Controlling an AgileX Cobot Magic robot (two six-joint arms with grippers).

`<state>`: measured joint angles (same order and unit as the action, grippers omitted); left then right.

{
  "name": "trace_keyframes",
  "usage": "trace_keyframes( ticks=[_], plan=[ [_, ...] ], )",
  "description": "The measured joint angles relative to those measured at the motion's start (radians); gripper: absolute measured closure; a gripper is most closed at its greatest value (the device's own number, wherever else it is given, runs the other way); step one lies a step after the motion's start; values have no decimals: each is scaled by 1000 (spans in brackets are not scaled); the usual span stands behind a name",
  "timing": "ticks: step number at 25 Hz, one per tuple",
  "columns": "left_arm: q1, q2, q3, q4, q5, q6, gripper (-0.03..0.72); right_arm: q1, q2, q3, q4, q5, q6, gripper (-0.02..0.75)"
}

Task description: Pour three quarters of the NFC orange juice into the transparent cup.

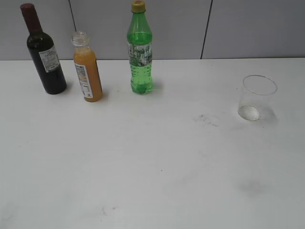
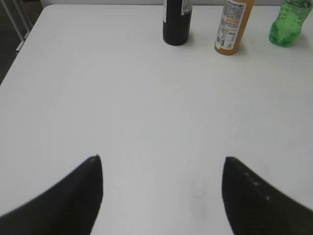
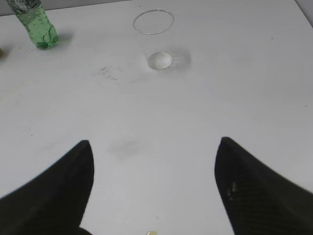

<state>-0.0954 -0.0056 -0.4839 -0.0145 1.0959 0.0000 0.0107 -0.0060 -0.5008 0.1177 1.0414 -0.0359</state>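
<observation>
The NFC orange juice bottle [image 1: 87, 71] stands upright and capless at the back left of the white table, between a dark wine bottle and a green bottle; its lower part shows in the left wrist view [image 2: 232, 27]. The transparent cup [image 1: 256, 98] stands empty at the right, and shows in the right wrist view [image 3: 155, 41]. My left gripper [image 2: 161, 164] is open and empty, well short of the bottles. My right gripper [image 3: 154, 147] is open and empty, short of the cup. Neither gripper shows in the exterior view.
A dark wine bottle [image 1: 45, 52] stands left of the juice and a taller green bottle [image 1: 140, 50] right of it. The table [image 1: 152, 167] has grey smudges near the middle [image 1: 207, 119]. A grey wall runs behind.
</observation>
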Motion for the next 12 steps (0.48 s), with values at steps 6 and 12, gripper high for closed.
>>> trace_keyframes(
  ticks=[6, 12],
  plan=[
    [0, 0, 0, 0, 0, 0, 104, 0, 0, 0, 0, 0, 0, 147],
    [0, 0, 0, 0, 0, 0, 104, 0, 0, 0, 0, 0, 0, 147]
  ],
)
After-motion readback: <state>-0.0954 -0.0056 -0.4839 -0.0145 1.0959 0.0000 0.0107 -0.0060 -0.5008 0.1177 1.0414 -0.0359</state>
